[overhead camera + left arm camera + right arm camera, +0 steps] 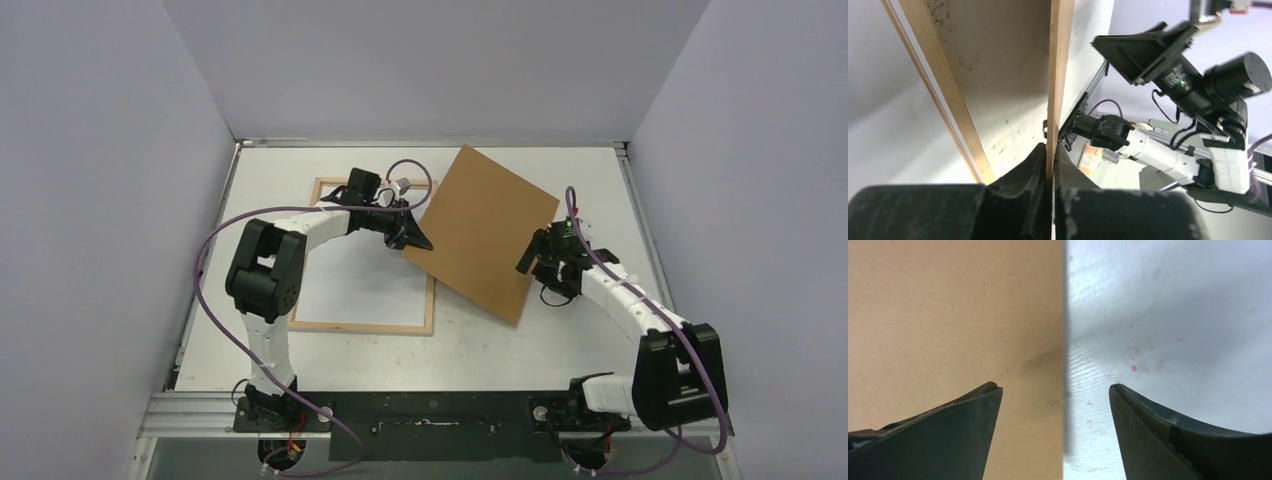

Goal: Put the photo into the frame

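Left end effector (pixel 415 240) pinched tight on left edge of brown board (pixel 485 235), fingers (pixel 1035 170) pressed on both faces. Board off counter (pixel 560 340) on that side, overlapping right rail of frame (pixel 365 327). Frame flat on counter, left of middle, wood side up. White rectangle inside it, can't tell if photo's back or bare counter, so no clear sight of photo. Right end effector (pixel 535 255) spread wide at board's right edge, edge beyond the fingertips, fingers (pixel 968 410) not touching it.
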Robot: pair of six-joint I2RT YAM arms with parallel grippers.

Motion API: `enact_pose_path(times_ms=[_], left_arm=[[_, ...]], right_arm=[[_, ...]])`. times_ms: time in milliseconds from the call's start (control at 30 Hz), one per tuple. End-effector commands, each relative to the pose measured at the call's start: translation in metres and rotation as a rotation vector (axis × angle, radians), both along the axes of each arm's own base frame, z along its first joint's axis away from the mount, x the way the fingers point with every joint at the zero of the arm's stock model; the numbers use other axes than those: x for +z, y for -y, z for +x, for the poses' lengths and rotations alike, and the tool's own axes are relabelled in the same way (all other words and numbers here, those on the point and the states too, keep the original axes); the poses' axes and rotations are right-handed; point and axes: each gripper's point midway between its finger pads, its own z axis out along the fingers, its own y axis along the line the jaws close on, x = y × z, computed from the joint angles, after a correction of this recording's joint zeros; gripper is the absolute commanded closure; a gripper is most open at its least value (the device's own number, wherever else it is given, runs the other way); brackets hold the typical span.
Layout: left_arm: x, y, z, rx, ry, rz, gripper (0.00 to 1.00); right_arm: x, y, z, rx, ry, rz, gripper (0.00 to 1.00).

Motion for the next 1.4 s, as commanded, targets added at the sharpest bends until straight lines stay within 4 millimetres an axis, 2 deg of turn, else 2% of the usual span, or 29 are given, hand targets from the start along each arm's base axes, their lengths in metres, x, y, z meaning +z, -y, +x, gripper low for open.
enact_pose_path(times_ms=[0,67,133,200,300,400,467,633,700,833,1000,1167,1367], left_arm=[[0.061,-0.018,0.025,0.11,0.061,-0.014,1.0],[0.077,-0.023,0.03,0.157,0.056,-0.02,1.0],[0.091,-0.026,0.035,0.193,0.042,-0.032,1.0],[0.103,-0.027,0.037,0.216,0.023,-0.046,1.0],[0.12,-0.025,0.041,0.238,0.005,-0.087,1.0],[0.133,-0.025,0.045,0.258,-0.014,-0.127,1.0],[0.139,-0.026,0.047,0.268,-0.018,-0.139,1.0],[0.148,-0.028,0.05,0.28,-0.027,-0.16,1.0],[0.15,-0.029,0.05,0.283,-0.034,-0.169,1.0],[0.151,-0.03,0.049,0.288,-0.046,-0.184,1.0],[0.154,-0.033,0.045,0.287,-0.047,-0.193,1.0],[0.152,-0.037,0.043,0.294,-0.05,-0.196,1.0],[0.154,-0.04,0.042,0.294,-0.052,-0.201,1.0]], right_arm=[[0.085,0.033,0.026,-0.004,0.238,-0.196,0.18],[0.118,0.03,0.035,0.053,0.325,-0.227,0.16],[0.147,0.014,0.041,0.162,0.405,-0.242,0.16],[0.174,-0.015,0.042,0.309,0.485,-0.267,0.16],[0.2,-0.059,0.035,0.489,0.586,-0.271,0.15],[0.212,-0.102,0.023,0.673,0.66,-0.273,0.15],[0.213,-0.126,0.012,0.79,0.688,-0.303,0.15],[0.199,-0.169,-0.013,1.062,0.696,-0.443,0.15],[0.193,-0.175,-0.016,1.094,0.679,-0.543,0.15],[0.179,-0.173,-0.012,1.123,0.623,-0.738,0.17],[0.181,-0.164,0.0,1.066,0.619,-0.962,0.2],[0.186,-0.161,0.01,1.05,0.629,-1.061,0.24],[0.172,-0.163,0.017,1.077,0.592,-1.123,0.32]])
